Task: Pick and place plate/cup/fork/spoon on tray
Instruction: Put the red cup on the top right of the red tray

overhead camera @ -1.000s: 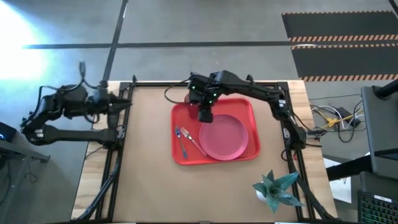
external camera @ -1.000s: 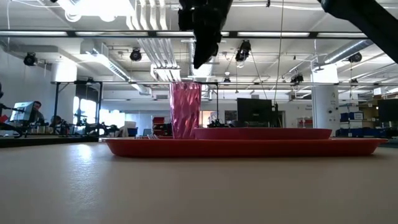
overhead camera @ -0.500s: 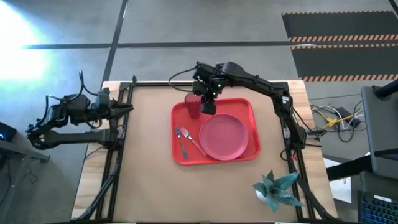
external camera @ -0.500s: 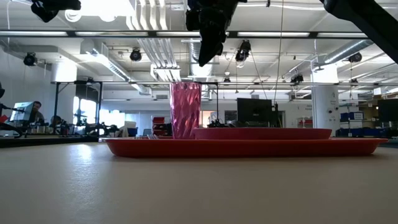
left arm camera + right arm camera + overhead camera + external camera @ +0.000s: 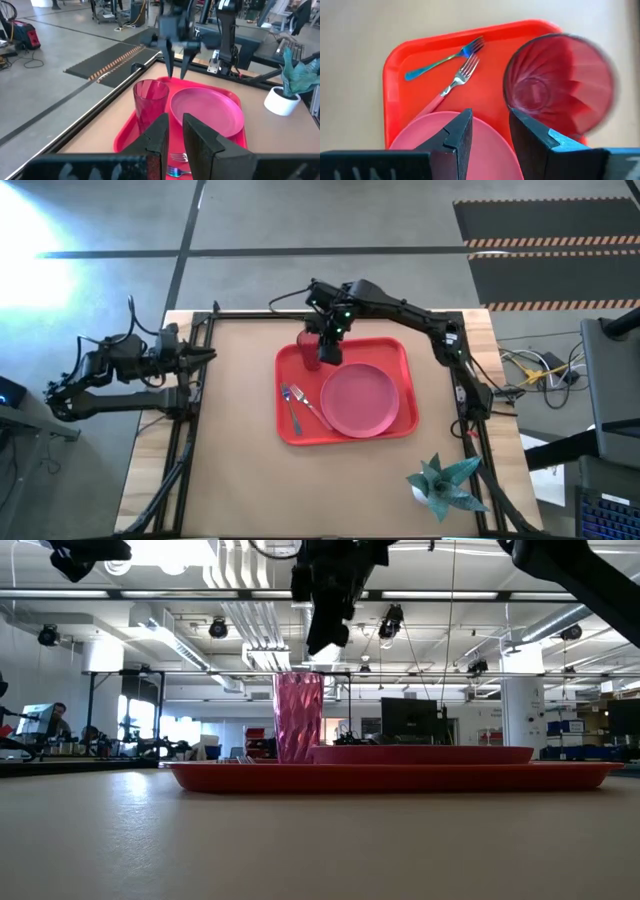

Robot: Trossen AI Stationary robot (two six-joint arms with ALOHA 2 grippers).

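Note:
The red tray lies at the middle of the table. On it the dark-red ribbed cup stands upright on its base in the far left corner. The pinkish plate lies flat on its right half. The pink-handled fork and the bluish-handled fork lie side by side at its left. My right gripper is open and empty, pointing down above the tray just right of the cup, higher than the cup's rim. My left gripper hangs at the table's left edge, empty, its fingers a narrow gap apart.
A potted plant in a white pot stands at the table's near right corner. Dark frame rails run along the table's left and right sides. Bare tabletop lies left of and in front of the tray. A person sits far off in the room.
My right gripper, open throughout, has gone a little toward the table's far edge, off the top of the cup, which now shows beside it. The cup stays upright on the tray. My left arm has shifted a little toward the table's near edge at the left side.

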